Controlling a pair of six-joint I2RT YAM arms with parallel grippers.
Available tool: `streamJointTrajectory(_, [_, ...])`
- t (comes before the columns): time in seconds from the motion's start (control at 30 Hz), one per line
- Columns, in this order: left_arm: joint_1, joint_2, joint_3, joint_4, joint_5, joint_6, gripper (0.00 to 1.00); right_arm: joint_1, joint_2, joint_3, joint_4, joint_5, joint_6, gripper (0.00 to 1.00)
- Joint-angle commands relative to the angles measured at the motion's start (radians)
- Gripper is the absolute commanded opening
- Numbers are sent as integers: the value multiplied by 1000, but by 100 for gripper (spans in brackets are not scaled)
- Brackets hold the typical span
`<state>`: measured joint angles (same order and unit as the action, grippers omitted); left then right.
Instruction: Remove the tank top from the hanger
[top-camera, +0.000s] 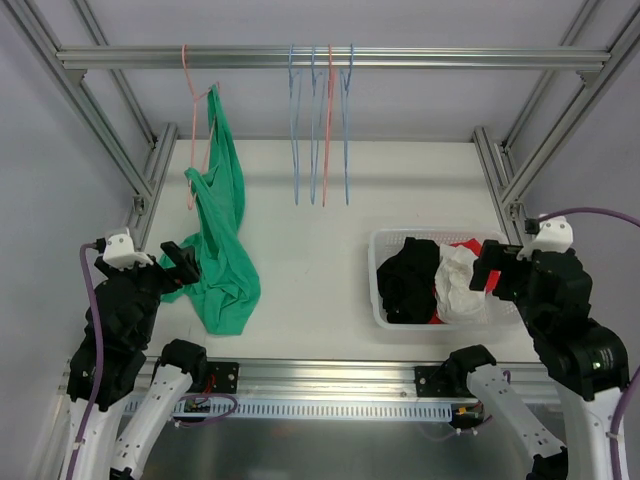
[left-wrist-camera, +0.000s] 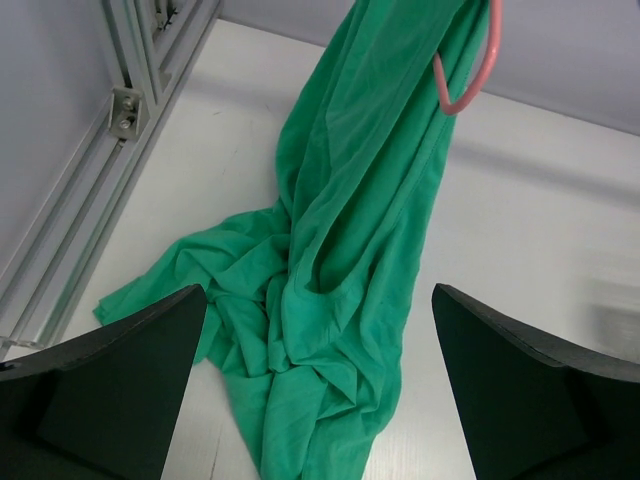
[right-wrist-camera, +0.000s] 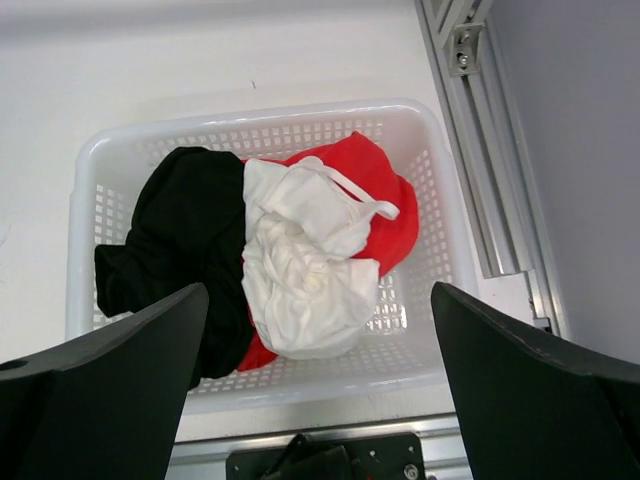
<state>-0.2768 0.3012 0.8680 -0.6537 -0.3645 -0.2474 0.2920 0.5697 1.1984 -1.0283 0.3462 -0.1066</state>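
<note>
Green crumpled tank top (left-wrist-camera: 350, 250), pink hanger (left-wrist-camera: 489, 45) (hem pooled) | left gripper (left-wrist-camera: 318, 300) wide | right gripper (right-wrist-camera: 318, 295) wide

A robotics lab test cell set up for handling garments.

A bare aluminium frame (top-camera: 320, 57) is boxing in a plain white tabletop (top-camera: 330, 260), with blank grey walls closing it off on three sides. A left arm (top-camera: 120, 320) and a right arm (top-camera: 570, 320) are sitting bolted at the tabletop's near edge, where a slotted cable duct (top-camera: 330, 408) is running. A green tank top (top-camera: 220, 230) is dangling from a pink hanger (left-wrist-camera: 484, 65) near the far-left corner, spare hangers (top-camera: 346, 130) are hanging over the far edge, and a clothes basket (right-wrist-camera: 85, 170) is resting toward the right edge.
</note>
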Motion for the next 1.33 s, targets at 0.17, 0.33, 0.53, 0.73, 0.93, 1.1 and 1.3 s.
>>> streamJointTrajectory(0.17, [13, -134, -113, 3, 185, 105, 99, -1, -134, 4, -130, 2, -70, 100])
streamJointTrajectory(0.33, [13, -180, -126, 9, 257, 120, 99, 1, -154, -28, -125, -24, -64, 99])
streamJointTrajectory(0.53, [13, -160, -129, 9, 283, 119, 99, -1, -146, -80, -82, -21, -45, 100])
streamJointTrajectory(0.73, [14, -163, -133, 9, 295, 119, 99, -1, -149, -120, -40, -32, -44, 99])
streamJointTrajectory(0.93, [14, -143, -136, 12, 323, 123, 99, -1, -136, -135, -10, -38, -39, 100])
streamJointTrajectory(1.1, [14, -140, -138, 12, 331, 122, 99, -1, -133, -141, 4, -47, -39, 100])
streamJointTrajectory(1.3, [14, -139, -139, 16, 332, 125, 99, -1, -110, -142, 13, -69, -33, 99])
